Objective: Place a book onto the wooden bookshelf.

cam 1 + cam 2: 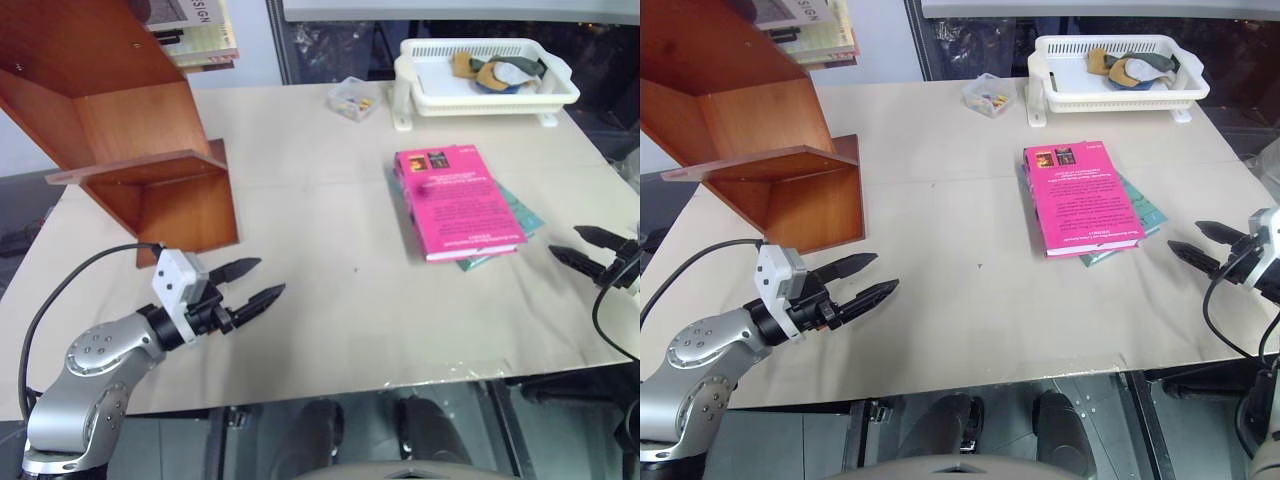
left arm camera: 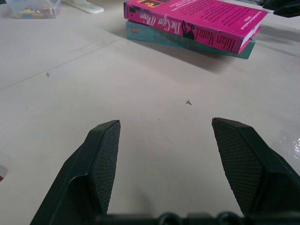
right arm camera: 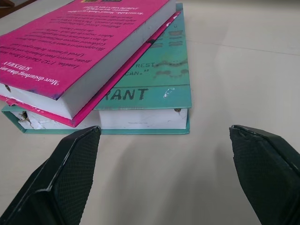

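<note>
You are looking at a pale table [image 1: 330, 290]: the pink book [image 1: 455, 200] is lying on a teal book [image 1: 520, 215] (right side), well apart from the wooden bookshelf [image 1: 120, 110] far left. Left gripper [image 1: 255, 285] and right gripper [image 1: 585, 248] are both hovering spread, empty.

teal book [image 1: 523, 216] (mostly under pink)

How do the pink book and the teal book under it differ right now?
The pink book lies on top, fully exposed; the teal book sits beneath, mostly covered. The pink one is skewed, so the teal one's corner pokes out. The pink has a bright magenta cover, the teal a green one. Both lie flat on the table.
</note>
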You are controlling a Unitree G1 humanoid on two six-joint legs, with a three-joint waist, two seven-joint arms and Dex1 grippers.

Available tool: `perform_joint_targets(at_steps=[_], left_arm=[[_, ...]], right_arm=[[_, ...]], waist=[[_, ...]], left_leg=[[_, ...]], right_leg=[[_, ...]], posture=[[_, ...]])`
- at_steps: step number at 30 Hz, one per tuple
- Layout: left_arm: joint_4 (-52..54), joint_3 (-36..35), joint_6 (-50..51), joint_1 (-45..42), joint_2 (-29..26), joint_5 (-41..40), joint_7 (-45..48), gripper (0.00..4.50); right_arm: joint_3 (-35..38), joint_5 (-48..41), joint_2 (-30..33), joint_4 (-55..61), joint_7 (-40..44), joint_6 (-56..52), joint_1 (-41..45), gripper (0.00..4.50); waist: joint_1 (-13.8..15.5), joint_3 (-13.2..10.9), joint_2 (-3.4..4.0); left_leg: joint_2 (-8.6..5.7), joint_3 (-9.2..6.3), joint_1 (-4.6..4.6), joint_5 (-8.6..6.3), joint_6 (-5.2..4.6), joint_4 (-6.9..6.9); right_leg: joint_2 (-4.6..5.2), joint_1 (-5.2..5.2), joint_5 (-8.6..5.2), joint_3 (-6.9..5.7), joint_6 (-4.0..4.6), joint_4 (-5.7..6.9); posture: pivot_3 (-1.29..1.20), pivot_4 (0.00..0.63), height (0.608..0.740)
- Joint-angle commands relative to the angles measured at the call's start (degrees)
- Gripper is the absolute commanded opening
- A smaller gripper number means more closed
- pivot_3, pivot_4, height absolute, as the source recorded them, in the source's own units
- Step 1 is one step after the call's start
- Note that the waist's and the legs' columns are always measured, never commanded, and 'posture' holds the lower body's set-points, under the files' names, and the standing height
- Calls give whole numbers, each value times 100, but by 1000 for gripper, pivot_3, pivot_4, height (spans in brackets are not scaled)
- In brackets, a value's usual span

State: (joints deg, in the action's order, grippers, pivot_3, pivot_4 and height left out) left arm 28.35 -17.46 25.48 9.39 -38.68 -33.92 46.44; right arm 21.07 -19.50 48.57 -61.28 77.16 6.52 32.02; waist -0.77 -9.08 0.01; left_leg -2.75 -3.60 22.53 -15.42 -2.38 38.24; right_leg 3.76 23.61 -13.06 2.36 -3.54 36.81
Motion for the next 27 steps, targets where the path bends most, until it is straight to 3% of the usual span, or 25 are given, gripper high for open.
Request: perform_joint_targets(at_steps=[1, 27], left_arm=[[200, -155, -80, 66, -29, -89, 7, 3436], [-82, -117, -134, -110, -62, -15, 98, 3436]], right_arm=[[23, 8, 165, -22, 68, 107, 121, 4500], [88, 31, 167, -55, 114, 168, 72, 4500]], waist=[[0, 0, 0], [-1, 0, 1]], left_leg=[[0, 0, 0, 0, 0, 0], [0, 1, 0, 0, 0, 0]], right_leg=[[0, 0, 0, 0, 0, 0], [0, 0, 0, -1, 0, 0]], posture=[[0, 150, 740], [0, 150, 740]])
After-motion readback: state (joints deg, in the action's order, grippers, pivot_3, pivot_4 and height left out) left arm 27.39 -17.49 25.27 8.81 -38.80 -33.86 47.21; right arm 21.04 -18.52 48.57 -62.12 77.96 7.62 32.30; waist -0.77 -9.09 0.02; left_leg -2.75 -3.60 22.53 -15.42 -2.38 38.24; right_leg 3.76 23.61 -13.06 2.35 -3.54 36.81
